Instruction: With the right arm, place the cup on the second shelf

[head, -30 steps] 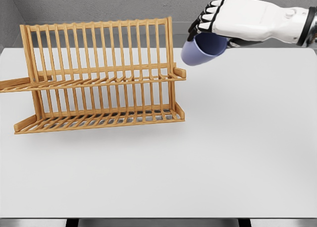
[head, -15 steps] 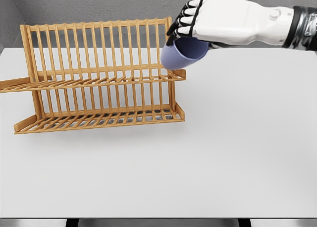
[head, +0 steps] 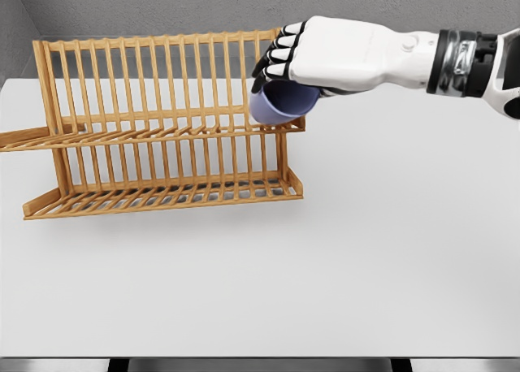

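We are in the carrying step, close to placement. Our right hand point(head: 325, 55) reaches in from the right edge, its white, black-tipped fingers point(head: 276, 57) curled over the rim of the pale blue, round plastic cup point(head: 280, 102) and holding it from above. The cup is tilted, its mouth turned toward us and to the right, and it hangs at the right end of the two-tier wooden slatted dish rack point(head: 162, 124), overlapping the end post and the right tip of the upper shelf point(head: 162, 133). From this view we cannot tell whether it touches the slats or sits just above them.

As we judge it, the next move calls for bringing the cup further in over the upper shelf, lowering it until the slats carry it, then opening the fingers. The rack stands on the white bench point(head: 366, 250). Our left arm is not visible.
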Tool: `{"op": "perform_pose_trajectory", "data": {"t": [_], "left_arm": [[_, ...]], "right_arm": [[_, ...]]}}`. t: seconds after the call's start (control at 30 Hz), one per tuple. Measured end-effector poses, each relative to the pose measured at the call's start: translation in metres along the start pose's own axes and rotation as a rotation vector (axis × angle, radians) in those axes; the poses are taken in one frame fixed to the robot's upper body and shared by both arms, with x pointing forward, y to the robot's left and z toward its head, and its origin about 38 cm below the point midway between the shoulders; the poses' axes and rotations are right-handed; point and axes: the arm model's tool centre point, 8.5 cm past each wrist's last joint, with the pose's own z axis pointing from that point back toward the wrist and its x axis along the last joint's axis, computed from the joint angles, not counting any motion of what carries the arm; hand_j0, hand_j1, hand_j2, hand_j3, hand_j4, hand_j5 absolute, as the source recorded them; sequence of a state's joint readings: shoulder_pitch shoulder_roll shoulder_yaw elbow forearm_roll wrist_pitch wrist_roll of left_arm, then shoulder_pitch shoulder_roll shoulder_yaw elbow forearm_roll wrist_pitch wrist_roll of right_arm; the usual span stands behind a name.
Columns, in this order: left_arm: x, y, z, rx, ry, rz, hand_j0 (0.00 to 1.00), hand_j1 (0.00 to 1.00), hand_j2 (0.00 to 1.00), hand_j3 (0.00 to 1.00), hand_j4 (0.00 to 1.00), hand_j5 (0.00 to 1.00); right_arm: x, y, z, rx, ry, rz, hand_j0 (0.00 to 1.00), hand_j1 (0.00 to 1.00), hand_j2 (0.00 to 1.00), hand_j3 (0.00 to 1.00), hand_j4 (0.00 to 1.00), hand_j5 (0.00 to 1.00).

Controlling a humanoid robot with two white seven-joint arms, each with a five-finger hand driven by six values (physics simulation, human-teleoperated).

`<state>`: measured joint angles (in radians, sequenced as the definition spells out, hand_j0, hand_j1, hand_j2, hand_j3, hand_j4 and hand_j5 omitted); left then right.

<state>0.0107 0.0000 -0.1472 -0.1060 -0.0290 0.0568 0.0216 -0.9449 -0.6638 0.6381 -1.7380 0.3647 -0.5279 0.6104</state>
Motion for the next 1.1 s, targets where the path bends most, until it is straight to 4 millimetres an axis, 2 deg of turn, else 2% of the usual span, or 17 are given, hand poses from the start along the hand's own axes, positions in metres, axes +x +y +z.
{"op": "perform_pose_trajectory", "data": {"t": [0.33, 0.37, 0.4, 0.5, 0.53, 0.63, 0.7, 0.73, 0.8, 0.87, 1.0, 1.1], "left_arm": [[0.0, 0.0, 0.0, 0.0, 0.0, 0.0, 1.0, 1.0, 1.0, 1.0, 1.0, 1.0], [0.001, 0.0, 0.0, 0.0, -0.002, 0.0, 1.0, 1.0, 1.0, 1.0, 1.0, 1.0], [0.0, 0.0, 0.0, 0.0, 0.0, 0.0, 1.0, 1.0, 1.0, 1.0, 1.0, 1.0], [0.0, 0.0, 0.0, 0.0, 0.0, 0.0, 1.0, 1.0, 1.0, 1.0, 1.0, 1.0], [0.0, 0.0, 0.0, 0.0, 0.0, 0.0, 1.0, 1.0, 1.0, 1.0, 1.0, 1.0], [0.0, 0.0, 0.0, 0.0, 0.0, 0.0, 1.0, 1.0, 1.0, 1.0, 1.0, 1.0], [0.0, 0.0, 0.0, 0.0, 0.0, 0.0, 1.0, 1.0, 1.0, 1.0, 1.0, 1.0], [0.0, 0.0, 0.0, 0.0, 0.0, 0.0, 1.0, 1.0, 1.0, 1.0, 1.0, 1.0], [0.0, 0.0, 0.0, 0.0, 0.0, 0.0, 1.0, 1.0, 1.0, 1.0, 1.0, 1.0], [0.0, 0.0, 0.0, 0.0, 0.0, 0.0, 1.0, 1.0, 1.0, 1.0, 1.0, 1.0], [0.0, 0.0, 0.0, 0.0, 0.0, 0.0, 1.0, 1.0, 1.0, 1.0, 1.0, 1.0], [0.001, 0.0, 0.0, 0.0, -0.002, 0.0, 1.0, 1.0, 1.0, 1.0, 1.0, 1.0]], "right_arm": [[0.0, 0.014, -0.016, 0.031, 0.009, -0.024, 0.69, 0.69, 0.69, 0.69, 0.69, 0.69], [0.0, 0.015, -0.017, 0.033, 0.008, -0.025, 0.78, 0.78, 0.78, 0.78, 0.78, 0.78], [0.001, 0.016, -0.018, 0.035, 0.005, -0.027, 1.0, 1.0, 1.0, 1.0, 1.0, 1.0], [0.0, 0.013, -0.018, 0.034, 0.003, -0.021, 1.0, 1.0, 1.0, 1.0, 1.0, 1.0], [-0.002, 0.004, -0.016, 0.024, 0.01, -0.004, 1.0, 1.0, 1.0, 1.0, 1.0, 1.0], [-0.018, -0.017, 0.008, -0.049, 0.081, 0.014, 1.0, 1.0, 1.0, 1.0, 1.0, 1.0], [-0.032, -0.014, 0.042, -0.089, 0.17, -0.01, 1.0, 1.0, 1.0, 1.0, 1.0, 1.0], [-0.039, -0.004, 0.064, -0.095, 0.226, -0.036, 1.0, 1.0, 1.0, 1.0, 1.0, 1.0], [-0.047, 0.035, 0.103, -0.072, 0.315, -0.122, 1.0, 1.0, 1.0, 1.0, 1.0, 1.0], [-0.044, 0.08, 0.124, -0.018, 0.352, -0.204, 1.0, 1.0, 1.0, 1.0, 1.0, 1.0], [-0.027, 0.136, 0.136, 0.034, 0.361, -0.322, 1.0, 1.0, 1.0, 1.0, 1.0, 1.0], [-0.022, 0.149, 0.132, 0.028, 0.356, -0.355, 1.0, 1.0, 1.0, 1.0, 1.0, 1.0]]}}
